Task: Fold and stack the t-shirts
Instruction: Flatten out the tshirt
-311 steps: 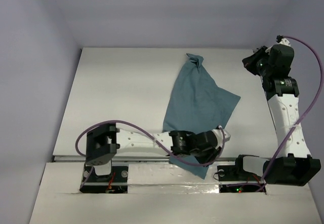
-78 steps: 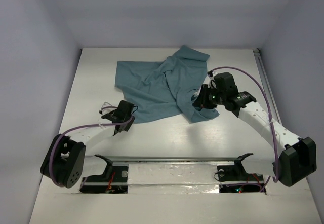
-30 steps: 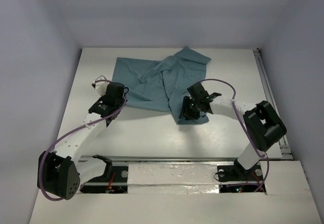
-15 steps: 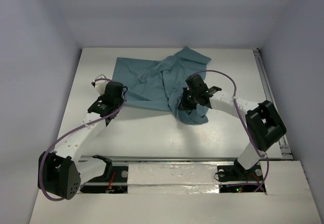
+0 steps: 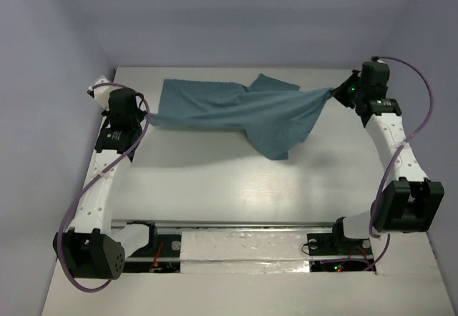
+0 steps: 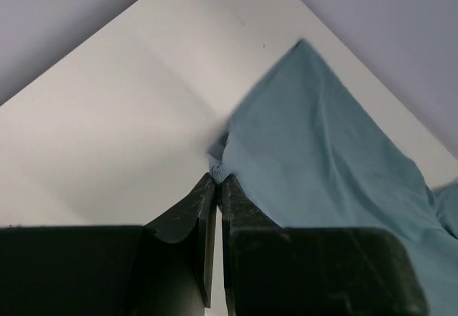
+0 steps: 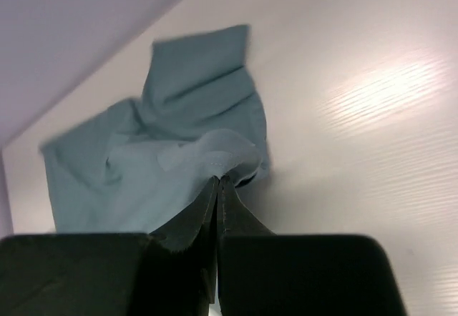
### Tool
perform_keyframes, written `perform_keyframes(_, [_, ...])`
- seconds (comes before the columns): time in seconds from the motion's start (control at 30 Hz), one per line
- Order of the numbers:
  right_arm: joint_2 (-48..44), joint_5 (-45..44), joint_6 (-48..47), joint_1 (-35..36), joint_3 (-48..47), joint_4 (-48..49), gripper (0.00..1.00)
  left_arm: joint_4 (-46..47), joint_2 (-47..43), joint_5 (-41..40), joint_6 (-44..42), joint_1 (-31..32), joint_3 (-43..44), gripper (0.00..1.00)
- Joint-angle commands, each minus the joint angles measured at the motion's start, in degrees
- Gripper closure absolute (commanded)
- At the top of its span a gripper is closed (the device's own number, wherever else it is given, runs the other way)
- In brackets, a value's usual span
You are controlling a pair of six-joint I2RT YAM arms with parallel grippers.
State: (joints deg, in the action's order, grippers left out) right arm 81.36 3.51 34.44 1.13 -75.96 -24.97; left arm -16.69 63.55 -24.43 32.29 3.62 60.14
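Note:
The teal-blue t-shirt [image 5: 243, 109] is stretched across the far part of the white table between my two grippers, with a loose flap hanging toward the near side in the middle. My left gripper [image 5: 147, 119] is shut on its left edge; in the left wrist view the jaws [image 6: 217, 180] pinch a bunched corner of the t-shirt [image 6: 315, 137]. My right gripper [image 5: 335, 93] is shut on its right corner; in the right wrist view the jaws [image 7: 217, 180] pinch a hem fold of the t-shirt [image 7: 164, 166]. The neck label is not visible.
The white table [image 5: 215, 180] is walled on the left, back and right by grey panels. A metal rail [image 5: 236, 223] runs along the near edge above the arm bases. Purple cables loop off both arms.
Both arms have swung outward and toward the far corners, the left to the left, the right to the right. The crumpled t-shirt has been pulled out wide between them.

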Motion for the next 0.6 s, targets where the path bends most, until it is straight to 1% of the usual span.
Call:
perform_keyframes(0.0, [3.5, 1.8, -2.2, -4.7, 0.6, -1.3, 1.00, 1.0, -0.7, -0.4, -3.0, -0.5, 2.4, 1.00])
perform_keyframes(0.07, [5.5, 2.6, -2.3, -7.2, 0.9, 0.4, 1.00, 1.3, -0.3, 0.2, -3.1, -0.5, 2.5, 1.00])
perform_keyframes(0.1, [6.7, 2.4, -2.4, -7.9, 0.5, 0.5, 0.96, 1.6, 0.1, 0.5, -3.1, -0.5, 2.4, 1.00])
perform_keyframes(0.13, [9.6, 1.5, -2.7, -7.9, -0.8, 0.6, 0.91, 1.7, 0.3, 1.3, -3.0, -0.5, 2.1, 1.00])
perform_keyframes(0.2, [12.2, -0.1, -3.3, -9.3, -2.4, 0.5, 0.77, 1.9, 0.5, 2.4, -2.8, -0.5, 1.7, 1.00])
perform_keyframes(0.23, [14.1, -0.1, -3.4, -9.3, -4.3, -1.0, 0.65, 1.9, 0.4, 2.8, -2.7, -0.5, 1.0, 1.00])
perform_keyframes(0.27, [14.5, -0.4, -3.4, -10.0, -5.0, -1.7, 0.40, 2.2, 0.3, 3.3, -2.8, -0.5, 0.4, 1.00])
perform_keyframes(0.3, [14.7, -0.3, -3.8, -10.0, -5.6, -2.4, 0.01, 2.6, 0.2, 4.3, -3.1, -0.5, 0.0, 1.00])
perform_keyframes(0.33, [13.9, 0.7, -4.3, -10.0, -6.0, -3.0, 0.00, 2.6, 0.3, 4.6, -3.2, -0.5, -0.6, 1.00])
perform_keyframes(0.4, [11.6, 2.5, -4.6, -10.0, -3.3, -1.8, 0.00, 2.8, 0.7, 4.6, -3.1, -0.5, -1.2, 1.00])
perform_keyframes(0.43, [9.7, 4.3, -5.0, -10.0, -1.3, -0.4, 0.03, 3.1, 0.8, 4.8, -3.1, -0.5, -1.6, 1.00])
perform_keyframes(0.47, [5.3, 6.1, -4.8, -7.8, 3.8, 0.6, 0.18, 3.8, 1.2, 4.8, -3.3, -0.5, -1.2, 1.00])
perform_keyframes(0.5, [2.9, 6.2, -4.8, -5.8, 6.8, 0.6, 0.29, 4.3, 1.7, 4.8, -3.3, -0.5, -1.2, 1.00])
perform_keyframes(0.53, [0.3, 4.9, -5.2, -3.0, 9.7, 1.2, 0.48, 4.6, 2.4, 4.8, -3.4, -0.5, 0.1, 1.00])
perform_keyframes(0.57, [-3.9, 3.8, -5.0, 0.5, 12.4, 1.2, 0.78, 5.0, 3.1, 4.8, -3.5, -0.5, 1.0, 1.00])
